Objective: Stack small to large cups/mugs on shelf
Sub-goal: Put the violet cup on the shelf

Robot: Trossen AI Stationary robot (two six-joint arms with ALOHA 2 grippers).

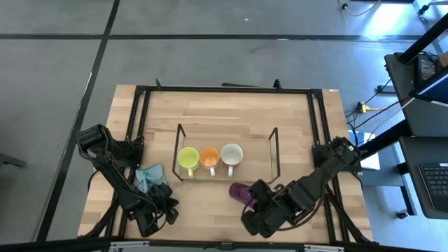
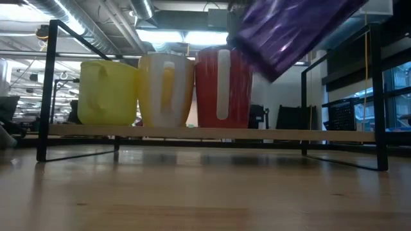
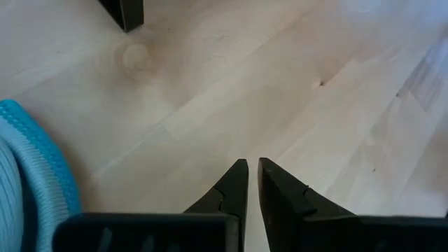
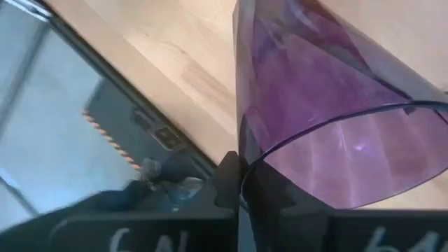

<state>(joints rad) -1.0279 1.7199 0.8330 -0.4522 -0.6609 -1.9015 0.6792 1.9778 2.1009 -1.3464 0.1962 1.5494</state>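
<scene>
The purple cup (image 1: 240, 190) is the last piece still off the shelf (image 1: 225, 153). In the high view it sits just below centre, in front of the rack's lower edge and a little right of the white mug (image 1: 232, 154). My right claw (image 4: 241, 183) is clamped on its rim: in the right wrist view the fingers pinch the thin translucent wall, one inside and one outside. In the low view the cup fills the upper right of the frame, tilted and clear of the table, so I judge it is lifted rather than resting.

Three places are already filled — the yellow-green mug (image 1: 187, 158), the orange mug (image 1: 209, 157) and the white mug stand side by side across the middle of the high view, packed toward the rack's left half. From table height they read as three upright mugs touching or nearly so on the shelf board, handles toward the camera.

The gap at the right end of the shelf is bare, and that is where I think the purple cup belongs as the largest. So the job looks about three parts done, with one carry, a set-down upright and a release left.

My left claw (image 3: 252, 166) waits at the lower left of the high view, fingers nearly together and holding nothing, just beside the blue cloth (image 1: 148, 176).
</scene>
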